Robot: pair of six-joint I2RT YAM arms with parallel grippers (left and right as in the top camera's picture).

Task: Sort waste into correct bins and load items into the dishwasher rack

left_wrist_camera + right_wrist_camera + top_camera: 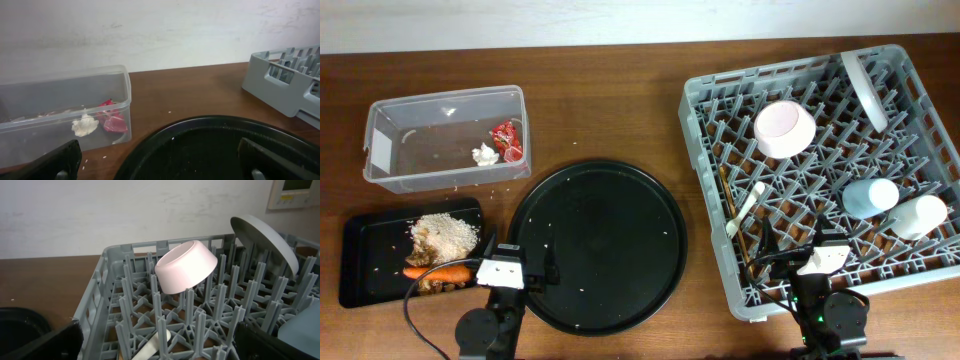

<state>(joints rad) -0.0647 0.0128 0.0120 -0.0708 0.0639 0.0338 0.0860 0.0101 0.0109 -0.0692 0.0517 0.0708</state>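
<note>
Both arms hover at the near edge, and nothing is in either grasp. The left gripper (pixel 157 152) has its fingers spread wide over the left rim of the large round black tray (pixel 600 250). The right gripper (pixel 157 330) is just as wide, parked over the near wall of the big grey pegged dishwasher rack (pixel 720 85).

What any next move turns on is what lies loose, and I see only pale specks on the round tray. The rest looks placed:

- **Tub:** the red crinkled snack wrapper (pixel 507 137) and crumpled white tissue (pixel 485 154) lie in the clear plastic rectangular tub (pixel 420 140), ahead and left of the left fingers.
- **Tray:** the pale rice-like scraps (pixel 445 235) and the orange carrot (pixel 438 271) lie in the shallow black rectangular tray (pixel 370 260). The carrot's long axis runs left to right, just left of the left gripper.
- **Lump:** a small brown lump (pixel 438 287) seems tucked under the carrot. It is hard to make out.

In the rack, the small pink bowl (pixel 187 267) leans tilted on the pegs, dead ahead of the right fingers. The pale green bowl (pixel 863 88) stands on edge at the far right. The small blue cup (pixel 870 197) and cream cup (pixel 918 215) lie side by side. The wooden chopsticks (pixel 730 215) run near-to-far, with the white plastic fork (pixel 745 210) slanted beside them.

My read is that the sort is essentially done. If crumbs count, the left arm is the nearer one, with nothing in its way.
</note>
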